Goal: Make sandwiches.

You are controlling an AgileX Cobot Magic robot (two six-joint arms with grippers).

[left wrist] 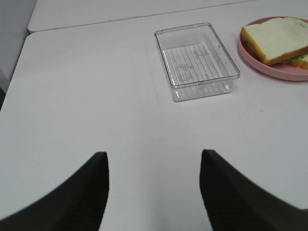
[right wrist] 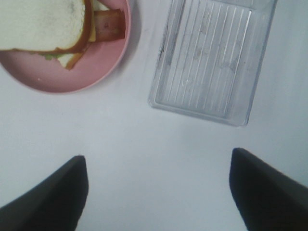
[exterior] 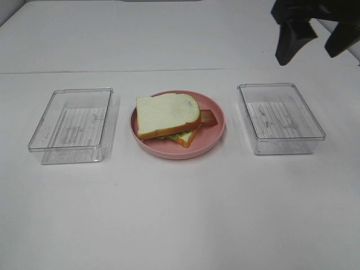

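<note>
So the sandwich (exterior: 169, 117) is sitting stacked on the pink plate (exterior: 214, 135), right between the two clear trays, top bread slice a bit skewed with bacon (exterior: 209, 117) poking out the side and lettuce peeking underneath. Left tray (exterior: 73, 125) and right tray (exterior: 279, 117) both look bare. Right gripper (exterior: 315, 36) hangs high above the right tray, jaws spread wide, nothing in them. Left gripper (left wrist: 154, 192) is open too, holding nothing, off to the table's side. Looks pretty much finished to me. If anything's left, I'd just lift clear straight up and not nudge that top slice.
</note>
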